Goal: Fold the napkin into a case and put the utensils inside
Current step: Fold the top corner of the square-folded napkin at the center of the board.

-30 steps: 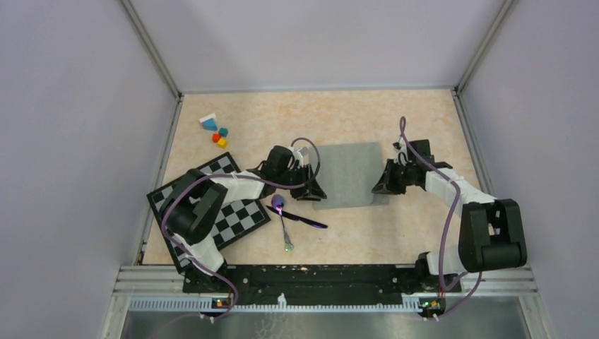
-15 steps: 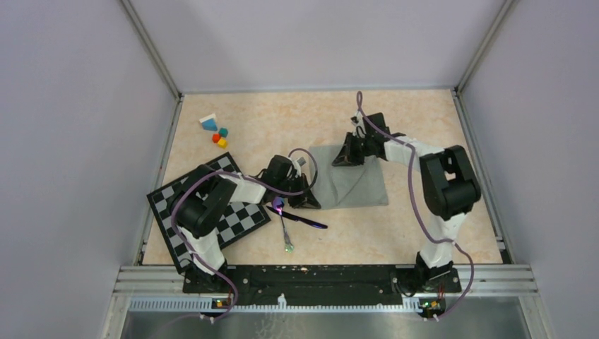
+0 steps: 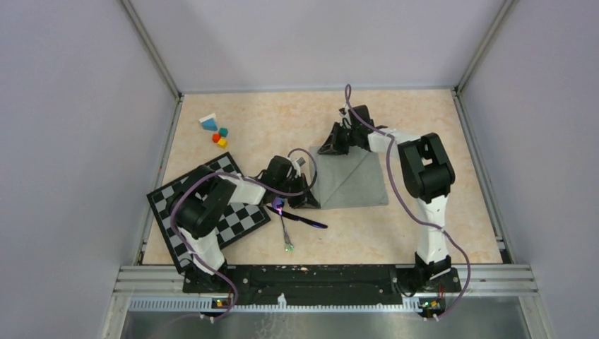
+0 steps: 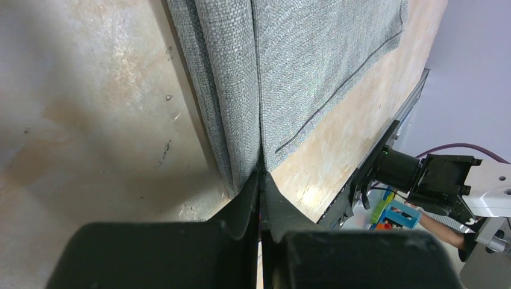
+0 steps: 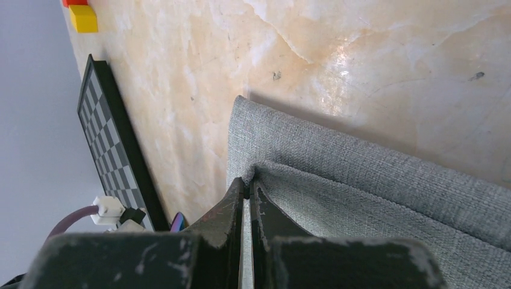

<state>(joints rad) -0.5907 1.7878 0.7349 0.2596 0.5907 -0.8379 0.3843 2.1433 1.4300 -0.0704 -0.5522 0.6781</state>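
Observation:
The grey-green napkin (image 3: pixel 357 185) lies mid-table with a layer folded over, leaving a diagonal crease. My left gripper (image 3: pixel 311 199) is shut on its near-left corner; the left wrist view shows the jaws (image 4: pixel 261 173) pinching layered cloth (image 4: pixel 313 54). My right gripper (image 3: pixel 325 149) is shut on a napkin corner at the far left; the right wrist view shows the tips (image 5: pixel 247 182) nipping the upper layer (image 5: pixel 373 198). The purple spoon (image 3: pixel 282 215) and the dark stick-like piece (image 3: pixel 302 218) lie crossed on the table near the left gripper. No finished case shows.
The black-and-white checkered board (image 3: pixel 212 208) lies left under the left arm and also shows in the right wrist view (image 5: pixel 105 129). Small coloured blocks (image 3: pixel 217 131) sit at the far left. Metal rails bound the table on all sides.
My right gripper has carried a napkin corner from the right side across to the far-left corner, folding a layer over. My left gripper has come down and closed on the near-left corner.

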